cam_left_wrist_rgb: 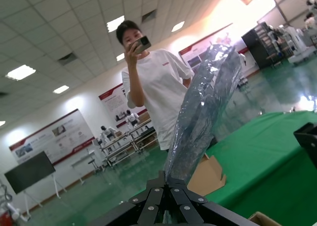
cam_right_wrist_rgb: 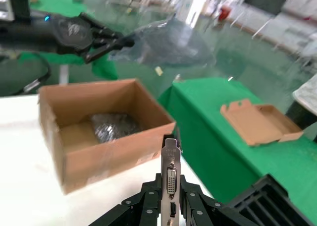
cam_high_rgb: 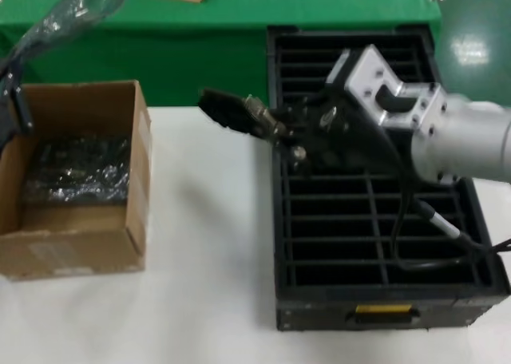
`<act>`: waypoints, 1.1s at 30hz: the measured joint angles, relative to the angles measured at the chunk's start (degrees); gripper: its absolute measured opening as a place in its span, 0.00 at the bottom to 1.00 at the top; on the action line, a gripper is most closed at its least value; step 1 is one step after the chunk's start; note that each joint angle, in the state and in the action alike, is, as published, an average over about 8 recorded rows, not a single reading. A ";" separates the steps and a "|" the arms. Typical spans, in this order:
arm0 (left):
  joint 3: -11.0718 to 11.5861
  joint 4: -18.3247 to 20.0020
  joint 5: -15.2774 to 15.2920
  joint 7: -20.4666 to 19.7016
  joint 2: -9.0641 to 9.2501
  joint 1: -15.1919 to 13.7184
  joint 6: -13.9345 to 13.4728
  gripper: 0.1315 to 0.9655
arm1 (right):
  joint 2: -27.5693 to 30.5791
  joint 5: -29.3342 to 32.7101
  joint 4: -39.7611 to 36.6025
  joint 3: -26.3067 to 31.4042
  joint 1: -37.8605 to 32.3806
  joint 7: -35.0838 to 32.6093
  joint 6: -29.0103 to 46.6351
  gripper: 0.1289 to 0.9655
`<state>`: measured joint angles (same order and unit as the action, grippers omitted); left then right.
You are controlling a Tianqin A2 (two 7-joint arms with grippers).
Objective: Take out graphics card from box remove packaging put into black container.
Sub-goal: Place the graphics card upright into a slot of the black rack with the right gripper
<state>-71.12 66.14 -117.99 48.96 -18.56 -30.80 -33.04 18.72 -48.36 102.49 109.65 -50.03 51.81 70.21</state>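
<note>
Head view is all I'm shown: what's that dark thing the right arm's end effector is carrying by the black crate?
Observer: The graphics card. The right wrist view shows its silver bracket upright between the fingers of the right end effector.
Operator: And the shiny stuff in the top left corner?
Observer: That's the bag. The left wrist view shows the left end effector pinching its lower end and holding it up.
Operator: Is anyone watching?
Observer: Yes. A person in a white T-shirt stands behind the bag, holding up a phone.
</note>
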 joint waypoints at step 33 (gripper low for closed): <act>2.60 1.42 -5.38 -10.68 3.29 3.54 -2.61 0.01 | 6.05 -20.30 -27.59 44.09 -44.56 -0.10 19.71 0.07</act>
<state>-68.53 67.56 -123.37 38.27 -15.27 -27.26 -35.65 24.77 -68.65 74.90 153.74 -94.58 51.70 89.92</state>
